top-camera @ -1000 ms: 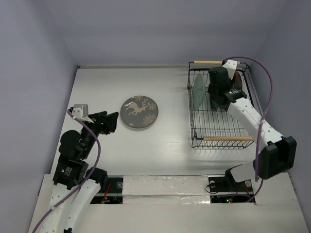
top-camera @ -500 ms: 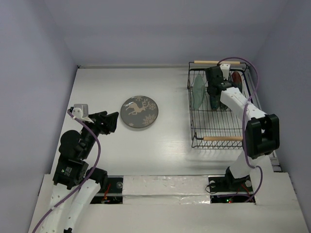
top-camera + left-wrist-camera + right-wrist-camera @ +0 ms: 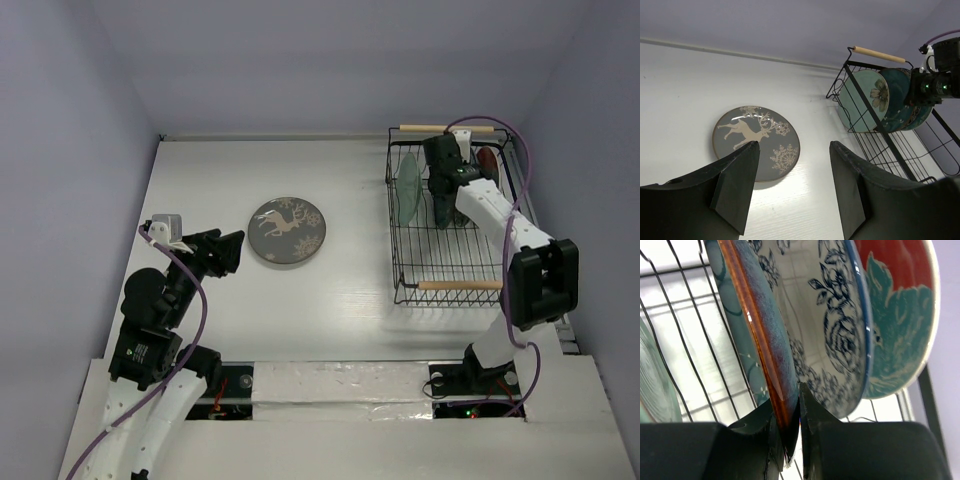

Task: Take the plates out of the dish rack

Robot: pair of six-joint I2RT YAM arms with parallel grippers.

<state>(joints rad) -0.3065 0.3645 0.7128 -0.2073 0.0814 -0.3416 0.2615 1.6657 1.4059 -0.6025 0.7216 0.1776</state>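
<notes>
The glossy teal plate (image 3: 765, 340) is standing on edge in the dish rack (image 3: 396, 235), beside the white floral plate (image 3: 825, 325) — the right gripper (image 3: 792, 412) is pinching its rim. Next, likely a straight lift clear of the wires — the left gripper (image 3: 792, 185) is hanging wide open near the deer plate (image 3: 287, 231)

The teal plate (image 3: 766, 340) runs off the top of the right wrist view.

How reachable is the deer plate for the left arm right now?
Probably yes. The deer plate lies flat on the table just ahead of the open left gripper, with nothing between them.
</notes>
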